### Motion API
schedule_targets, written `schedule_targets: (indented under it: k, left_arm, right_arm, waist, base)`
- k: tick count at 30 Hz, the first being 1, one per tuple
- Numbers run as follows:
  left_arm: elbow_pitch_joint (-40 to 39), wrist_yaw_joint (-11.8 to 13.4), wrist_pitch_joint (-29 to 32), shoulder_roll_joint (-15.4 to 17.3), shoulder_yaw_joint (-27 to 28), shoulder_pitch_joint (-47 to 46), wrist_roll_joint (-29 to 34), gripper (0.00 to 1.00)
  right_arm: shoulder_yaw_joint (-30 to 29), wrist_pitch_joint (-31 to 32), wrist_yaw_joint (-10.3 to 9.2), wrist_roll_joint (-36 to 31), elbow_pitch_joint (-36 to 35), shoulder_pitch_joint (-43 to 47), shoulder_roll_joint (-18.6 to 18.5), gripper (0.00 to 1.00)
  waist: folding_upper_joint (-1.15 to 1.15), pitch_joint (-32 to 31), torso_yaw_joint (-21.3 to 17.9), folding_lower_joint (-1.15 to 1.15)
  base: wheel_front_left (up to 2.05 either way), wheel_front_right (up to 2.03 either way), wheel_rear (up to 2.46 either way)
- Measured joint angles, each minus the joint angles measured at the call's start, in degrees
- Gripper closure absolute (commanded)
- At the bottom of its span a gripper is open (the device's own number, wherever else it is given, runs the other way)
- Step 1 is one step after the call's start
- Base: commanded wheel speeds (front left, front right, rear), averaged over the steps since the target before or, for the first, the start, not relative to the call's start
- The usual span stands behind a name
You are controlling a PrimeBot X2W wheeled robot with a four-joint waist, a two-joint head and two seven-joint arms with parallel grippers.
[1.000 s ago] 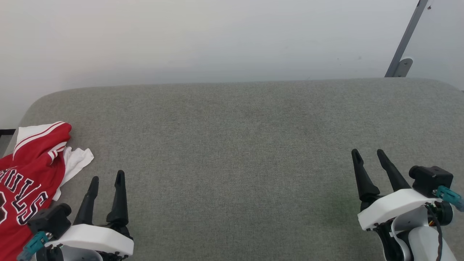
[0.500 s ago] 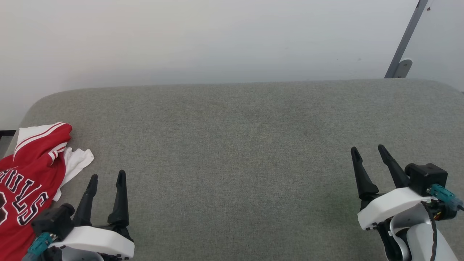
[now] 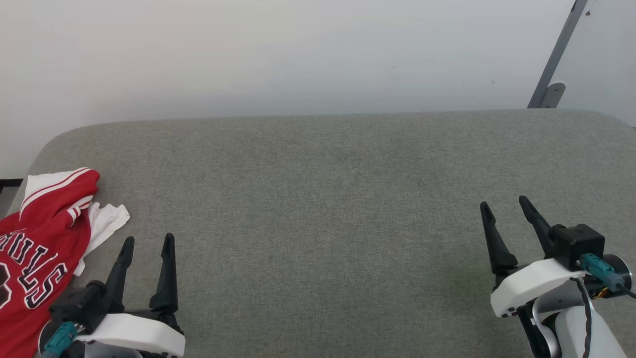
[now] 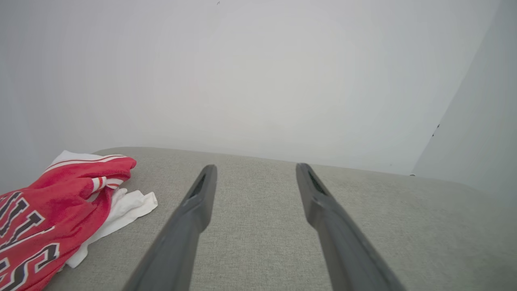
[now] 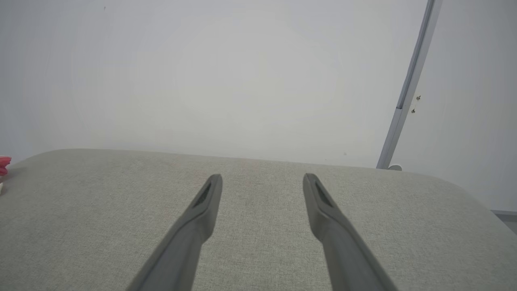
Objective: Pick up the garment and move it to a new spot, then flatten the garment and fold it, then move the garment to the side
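Observation:
The garment [image 3: 42, 248], a red jersey with white sleeves, striped trim and black white-outlined lettering, lies crumpled at the far left edge of the grey fabric surface [image 3: 328, 199]. In the left wrist view the garment [image 4: 52, 214] sits at the lower left, and a sliver of it [image 5: 4, 163] shows at the left edge of the right wrist view. My left gripper [image 3: 147, 240] stands open just right of the garment, touching nothing. My right gripper [image 3: 504, 203] is open at the lower right, far from the garment, with nothing between its fingers.
A plain white wall [image 3: 298, 54] rises behind the cushioned surface. A slanted grey metal bar [image 3: 556, 54] with a bracket stands at the back right. The surface's rounded edge [image 3: 30, 164] falls away at the left, beside the garment.
The left gripper has turned a little, staying nearly in place; the right gripper's wrist has turned a little and its fingers rose slightly. The garment lies as before.

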Motion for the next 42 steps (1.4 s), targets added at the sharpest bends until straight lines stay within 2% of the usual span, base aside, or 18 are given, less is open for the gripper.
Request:
schedule_targets:
  k: [14,21,30,42]
  left_arm:
    - [0.1,0.0,-0.2,0.2,0.2,0.0,1.0,0.0]
    - [0.3,1.3,-0.2,0.1,2.8,0.0,-0.2,0.0]
    - [0.2,3.4,-0.2,0.7,6.7,0.7,-2.3,0.0]
    - [-0.3,4.3,0.4,1.2,8.4,2.9,-4.3,0.0]
  right_arm:
    - [-1.1,-0.2,0.0,-1.7,0.0,0.0,0.3,0.0]
    - [1.0,-0.1,0.0,-1.5,-0.1,-0.1,0.2,0.0]
    - [4.9,0.4,0.0,-0.7,0.2,-1.5,-0.4,0.0]
    - [9.1,0.9,0.01,0.8,0.7,-2.5,-0.6,0.0]
  waist:
    - [0.0,-0.1,0.2,0.0]
    - [0.0,-0.1,2.0,0.0]
    - [0.0,-0.2,7.1,0.0]
    - [0.0,-1.0,16.1,0.0]
  base:
    - [0.0,0.0,0.0]
    - [0.0,0.0,0.0]
    - [0.0,0.0,0.0]
    - [0.0,0.0,0.0]
